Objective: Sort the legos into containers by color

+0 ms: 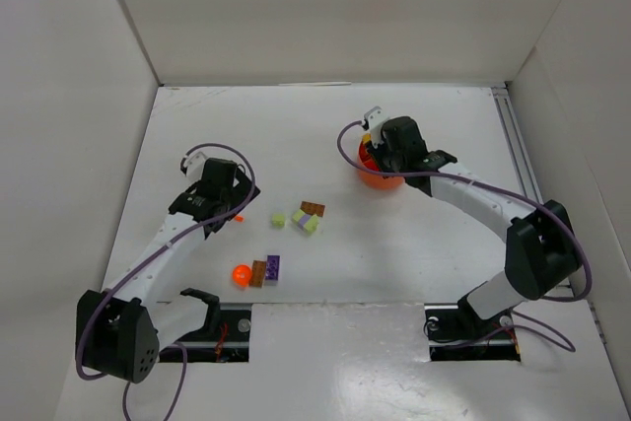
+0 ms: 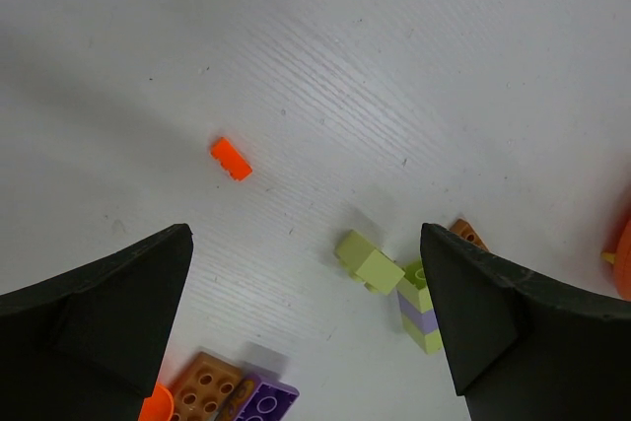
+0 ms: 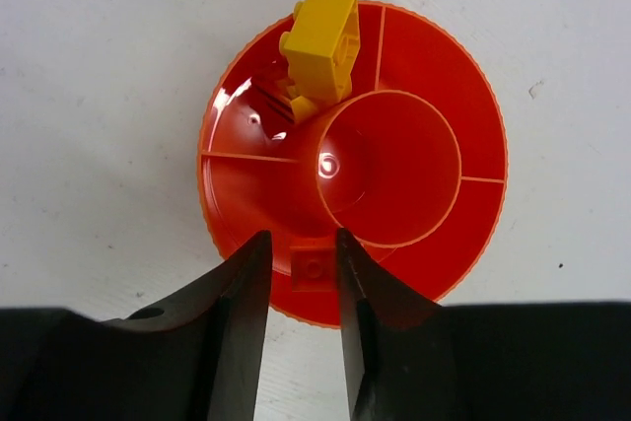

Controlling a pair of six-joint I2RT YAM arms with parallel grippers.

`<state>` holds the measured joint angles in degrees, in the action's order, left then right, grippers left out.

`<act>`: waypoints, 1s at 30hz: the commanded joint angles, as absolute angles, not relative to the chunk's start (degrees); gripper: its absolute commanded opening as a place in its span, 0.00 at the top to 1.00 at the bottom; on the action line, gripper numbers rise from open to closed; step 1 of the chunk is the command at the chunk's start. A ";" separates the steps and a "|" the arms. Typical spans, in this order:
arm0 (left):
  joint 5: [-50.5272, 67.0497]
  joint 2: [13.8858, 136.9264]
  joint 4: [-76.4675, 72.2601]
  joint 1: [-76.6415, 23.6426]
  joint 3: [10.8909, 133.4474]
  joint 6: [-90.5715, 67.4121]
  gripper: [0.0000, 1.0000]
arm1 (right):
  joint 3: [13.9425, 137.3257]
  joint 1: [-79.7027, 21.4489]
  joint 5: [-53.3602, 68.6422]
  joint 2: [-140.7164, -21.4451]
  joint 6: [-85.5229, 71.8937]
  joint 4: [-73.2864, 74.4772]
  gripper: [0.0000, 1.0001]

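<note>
Right gripper [image 3: 301, 236] sits closest to the lens, jaws only a narrow slot apart, hanging over the near compartment of the orange-red dish [image 3: 434, 66], which stands far and right on the table [image 1: 394, 273]. A small orange brick [image 3: 314, 268] shows in that slot, up against one finger with a sliver of gap on the other side, so honestly can't tell if it's pinched or lying loose in the dish.

That's the main worry: if it clings to that pad, it probably rides up with the arm and drops outside. The dish looks light too, so a finger catching the rim could drag it, and the yellow brick [image 3: 320, 41] perched against the far rim looks ready to tip out.

Left gripper [image 2: 306, 244] is spread wide with nothing in it, hovering over the loose legos [image 1: 301, 219] mid-table: a pale yellow-green brick [image 2: 370, 261], a purple brick [image 2: 264, 403], a brown-orange brick [image 2: 202, 391] and a tiny orange piece [image 2: 231, 159]. Most lie close together, so a grab there could easily nudge a neighbour.
</note>
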<state>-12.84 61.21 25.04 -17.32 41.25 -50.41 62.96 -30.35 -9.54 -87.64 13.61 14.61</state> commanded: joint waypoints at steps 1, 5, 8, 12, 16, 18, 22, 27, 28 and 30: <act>-12.22 60.82 23.47 -16.79 43.42 -48.78 0.00 | 65.74 -30.06 -11.43 -87.45 13.10 14.06 0.61; -12.22 61.87 22.94 -16.79 42.90 -48.78 0.00 | 65.21 -30.06 -11.43 -86.14 13.10 14.06 0.45; -12.22 63.10 22.41 -16.26 42.89 -49.30 0.00 | 65.21 -30.06 -10.81 -84.91 13.10 14.06 0.41; -12.22 64.51 22.41 -16.26 43.42 -49.31 0.00 | 64.69 -30.06 -10.81 -83.85 13.10 14.06 0.39; -13.54 66.70 21.19 -15.04 43.42 -50.45 0.00 | 62.68 -30.59 -10.29 -79.73 13.10 14.68 0.39; -13.54 68.54 20.57 -14.41 43.42 -50.45 0.05 | 61.44 -30.59 -9.59 -77.79 13.10 14.68 0.39; -12.92 72.14 20.57 -13.27 43.42 -51.06 0.18 | 58.55 -29.98 -9.58 -73.75 12.48 16.43 0.39; -12.92 76.72 20.57 -12.66 43.95 -53.17 0.36 | 55.90 -28.65 -9.58 -70.58 11.95 17.05 0.38; -12.40 77.34 20.57 -12.66 44.55 -53.17 0.39 | 55.03 -28.04 -9.58 -70.58 11.34 17.66 0.38; -12.91 78.49 21.35 -12.13 44.56 -54.75 0.48 | 54.32 -27.33 -9.58 -69.26 11.34 17.67 0.38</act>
<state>-12.29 78.15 20.99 -12.91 42.04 -52.31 55.22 -28.47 -9.76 -71.37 12.64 17.17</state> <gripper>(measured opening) 0.537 0.623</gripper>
